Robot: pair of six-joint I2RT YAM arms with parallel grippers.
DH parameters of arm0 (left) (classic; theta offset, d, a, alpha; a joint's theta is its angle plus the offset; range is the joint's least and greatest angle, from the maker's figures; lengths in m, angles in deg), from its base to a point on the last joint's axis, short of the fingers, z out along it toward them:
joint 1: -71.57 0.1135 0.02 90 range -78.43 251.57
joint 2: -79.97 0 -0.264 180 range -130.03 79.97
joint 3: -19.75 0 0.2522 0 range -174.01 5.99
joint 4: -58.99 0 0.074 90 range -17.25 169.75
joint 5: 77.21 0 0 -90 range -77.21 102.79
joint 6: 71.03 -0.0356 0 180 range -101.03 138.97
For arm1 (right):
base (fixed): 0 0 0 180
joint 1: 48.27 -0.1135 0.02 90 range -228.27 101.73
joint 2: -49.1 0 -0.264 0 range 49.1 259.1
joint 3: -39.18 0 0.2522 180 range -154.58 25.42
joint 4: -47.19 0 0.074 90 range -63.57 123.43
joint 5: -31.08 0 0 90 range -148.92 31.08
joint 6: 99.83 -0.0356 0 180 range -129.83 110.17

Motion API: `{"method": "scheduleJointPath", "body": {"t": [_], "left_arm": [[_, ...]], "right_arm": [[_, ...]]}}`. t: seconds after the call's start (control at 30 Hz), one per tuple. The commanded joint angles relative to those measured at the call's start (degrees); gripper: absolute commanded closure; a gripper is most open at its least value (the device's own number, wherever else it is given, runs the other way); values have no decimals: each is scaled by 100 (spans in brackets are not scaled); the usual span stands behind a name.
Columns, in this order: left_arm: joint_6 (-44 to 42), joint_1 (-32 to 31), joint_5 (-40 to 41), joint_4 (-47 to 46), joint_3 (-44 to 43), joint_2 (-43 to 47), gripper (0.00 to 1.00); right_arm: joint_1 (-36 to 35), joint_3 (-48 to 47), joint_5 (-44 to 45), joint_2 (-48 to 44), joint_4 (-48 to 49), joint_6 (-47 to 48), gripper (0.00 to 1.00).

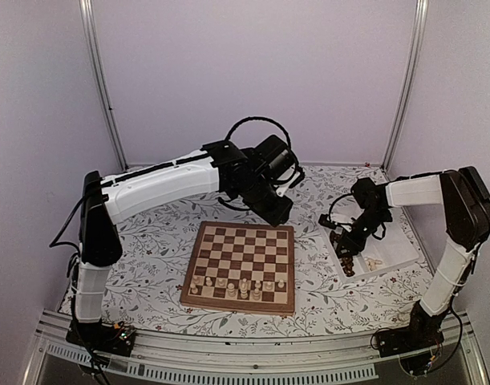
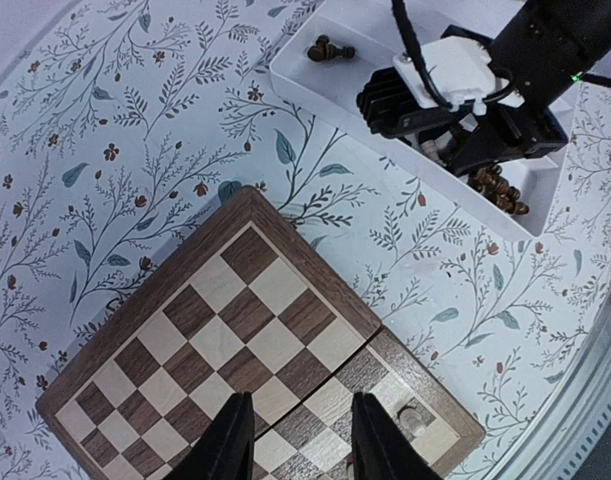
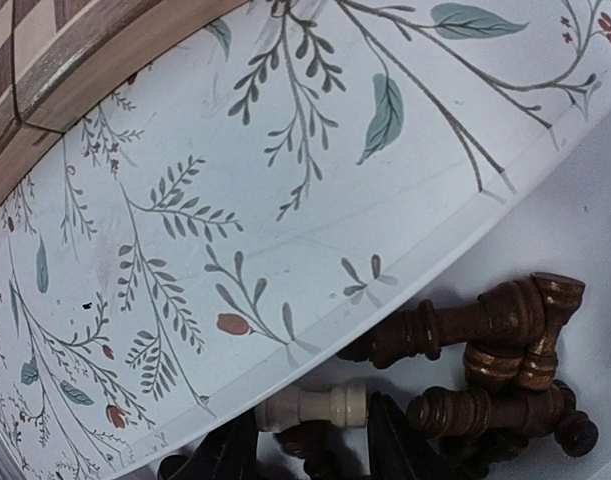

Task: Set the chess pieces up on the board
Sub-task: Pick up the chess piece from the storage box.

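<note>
1. A chessboard (image 1: pixel 240 261) lies mid-way on a leaf-patterned surface (image 1: pixel 156 241); pale pieces (image 1: pixel 236 285) are lined along its near edge.
2. A white tray (image 1: pixel 401 241) is set to the board's right, with dark pieces (image 3: pixel 485 345) heaped inside.
3. The left fingers (image 2: pixel 230 445) are held apart above the board's far edge, with nothing between them.
4. The right fingers (image 3: pixel 400 445) are lowered into the tray, with a pale piece (image 3: pixel 315 405) lying across their tips. Whether it is gripped cannot be told.

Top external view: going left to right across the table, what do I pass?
Left arm's upright link → the board → dark chess pieces heaped in the white tray → pale pieces beside them → right arm's upright link.
</note>
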Motion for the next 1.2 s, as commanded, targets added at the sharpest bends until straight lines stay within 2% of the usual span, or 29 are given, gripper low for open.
{"method": "scheduleJointPath", "body": {"t": [0.0,0.23,0.47,0.67,0.97,1.03,1.17], "left_arm": [[62,30,57,-8,85,68,65],[66,31,63,-51,189,131,65],[98,17,-25,-94,265,143,65],[188,0,-2,-339,545,314,65],[698,35,-361,-1370,809,379,65],[849,60,-512,-1790,898,371,65],[1322,185,-1369,-3012,1335,432,63]], "right_arm": [[-15,-148,557,143,409,-472,60],[309,-260,693,31,445,-792,67],[310,-308,369,39,270,-783,73],[309,-298,130,-502,43,-719,74],[309,129,-165,-1904,235,-280,75],[311,135,-245,-2146,257,-253,74],[312,54,-733,-2545,76,-42,74]]}}
